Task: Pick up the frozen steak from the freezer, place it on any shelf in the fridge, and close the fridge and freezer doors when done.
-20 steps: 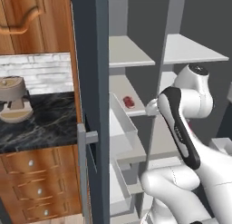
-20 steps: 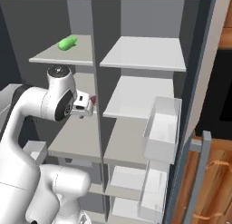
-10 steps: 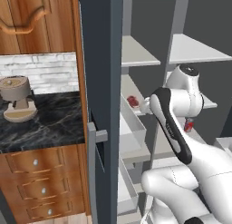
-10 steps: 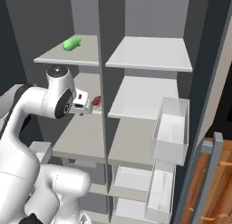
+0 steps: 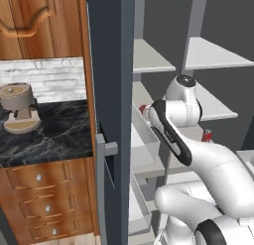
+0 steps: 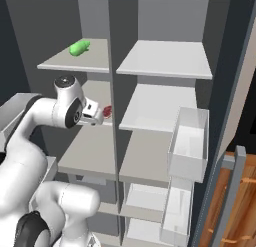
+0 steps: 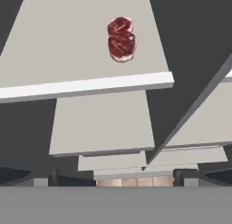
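The frozen steak (image 7: 121,39) lies flat on a pale grey shelf (image 7: 68,46) of the freezer (image 6: 95,151), toward the shelf's right side and a little back from its white front edge. In the hand view it sits at about 12 o'clock, slightly right of centre, with its long axis running from 12 to 6 o'clock, so it points away from the shelf's front edge toward the back wall. It is a small dark-red slab with paler marbling, pinched at the middle into two rounded lobes, the nearer lobe wider than the far one. In the right base view a sliver of the frozen steak (image 6: 107,111) shows just at 3 o'clock of the arm's wrist, beside the upright divider between freezer and fridge (image 6: 160,116).

The arm rises from the base, bends at a dark elbow joint and carries its wrist up to the middle freezer shelf, the hand turned toward the divider. The hand camera looks steeply down over the stacked shelf fronts. The gripper (image 6: 95,114) is too small and too hidden behind the wrist to tell whether its fingers are spread or pressed together; it holds nothing that can be seen.

Farther out, an elongated green item (image 6: 80,47) lies on the top freezer shelf at 11 o'clock of the wrist. The freezer door (image 5: 110,90) stands open at the left, its grey bar handle (image 5: 101,184) facing the camera, and clear door bins (image 6: 189,141) hang on the open fridge door. A coffee machine (image 5: 19,107) stands on the dark counter (image 5: 54,135).
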